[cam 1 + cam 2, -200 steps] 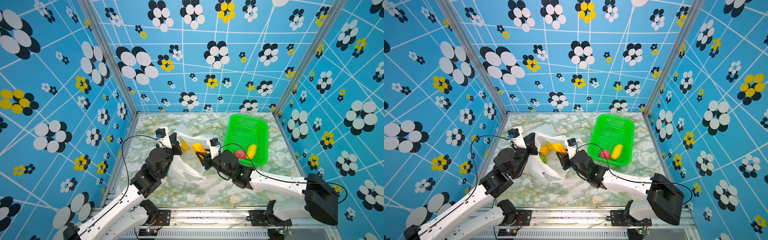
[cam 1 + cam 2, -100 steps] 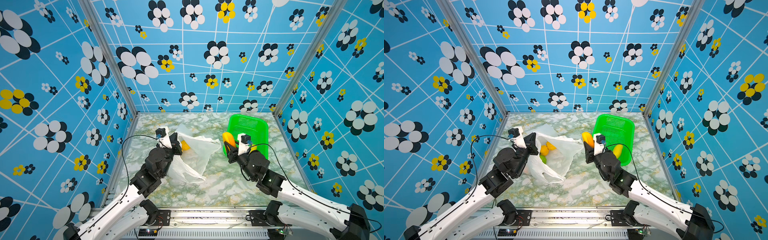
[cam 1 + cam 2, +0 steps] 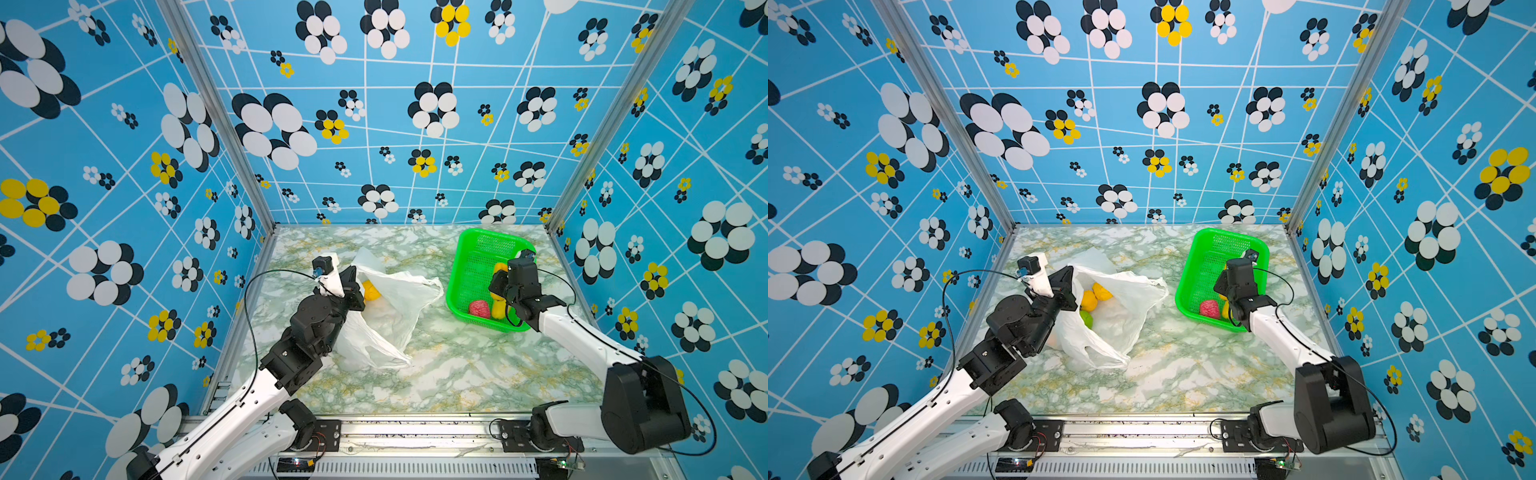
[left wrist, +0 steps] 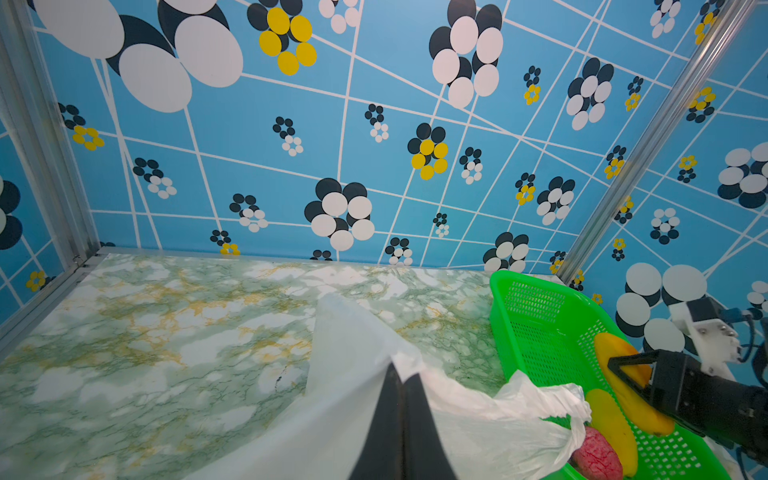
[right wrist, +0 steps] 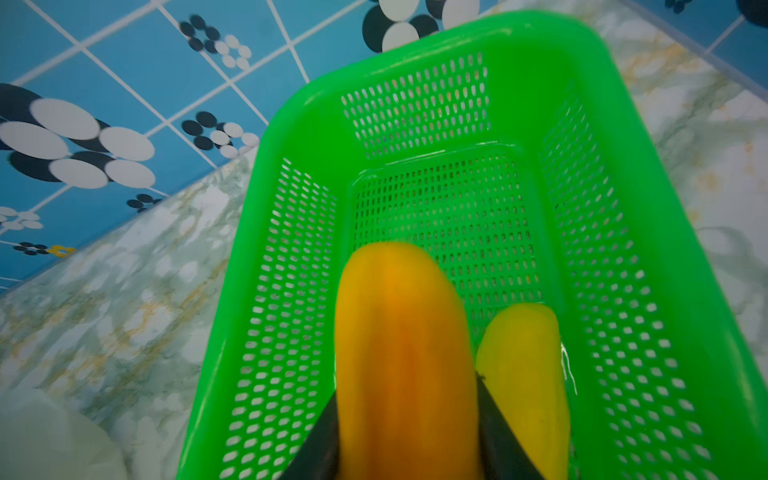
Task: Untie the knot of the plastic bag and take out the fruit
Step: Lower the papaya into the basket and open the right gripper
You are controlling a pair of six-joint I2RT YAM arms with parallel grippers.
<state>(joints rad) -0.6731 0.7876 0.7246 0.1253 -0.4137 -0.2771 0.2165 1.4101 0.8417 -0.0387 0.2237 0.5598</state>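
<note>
Left wrist view: left gripper, jaws pressed together, pinches the rim of the plastic bag. The bag lies open a little left of the worktop's middle, yellow fruits inside. Farther off, right gripper, jaws part-open, clamps an orange fruit over the green basket at the far right corner; a red ball lies in it.

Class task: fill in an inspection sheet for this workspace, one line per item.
Surface: marbled tabletop.
Job's things: plastic bag open, no knot seen, yellow fruits and a green fruit inside; green basket holds a red textured ball and a yellow fruit.
Clutter: nothing seen.
Grippers: left gripper shut on the bag's edge; right gripper holds an orange oblong fruit over the basket.
Cables: a black cable loops at each wrist.
Surroundings: blue flower-patterned walls, metal frame posts.
</note>
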